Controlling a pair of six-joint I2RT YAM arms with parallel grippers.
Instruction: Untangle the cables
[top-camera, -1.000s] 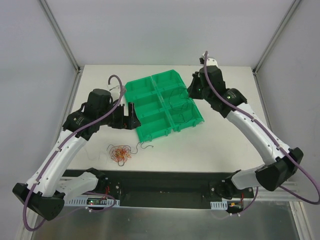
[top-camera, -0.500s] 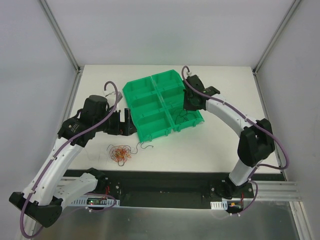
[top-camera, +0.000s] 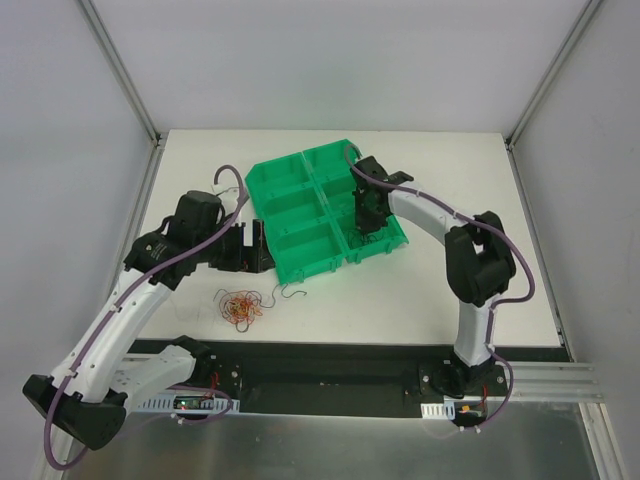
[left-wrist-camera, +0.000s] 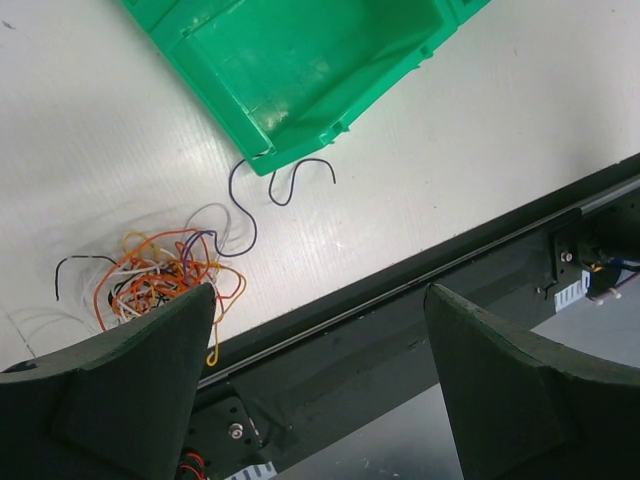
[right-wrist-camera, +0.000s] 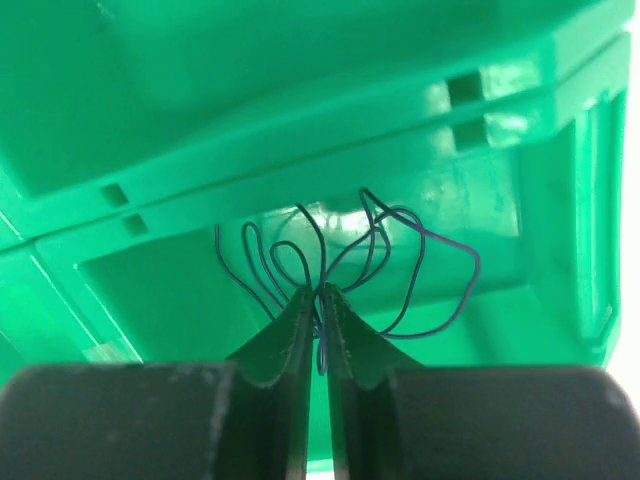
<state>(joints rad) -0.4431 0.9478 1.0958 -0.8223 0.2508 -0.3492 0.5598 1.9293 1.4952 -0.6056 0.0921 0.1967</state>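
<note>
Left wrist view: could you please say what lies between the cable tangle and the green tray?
Curly dark wire strands on the table, seen in left wrist view.

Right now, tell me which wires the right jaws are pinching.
The dark wires in the tray's near-right compartment, shut between the right jaws. The coloured tangle and the lone dark wire lie on the table, ungripped.

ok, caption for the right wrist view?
Right gripper, jaws shut, pinching thin dark wires inside a green plastic tray compartment.
</note>
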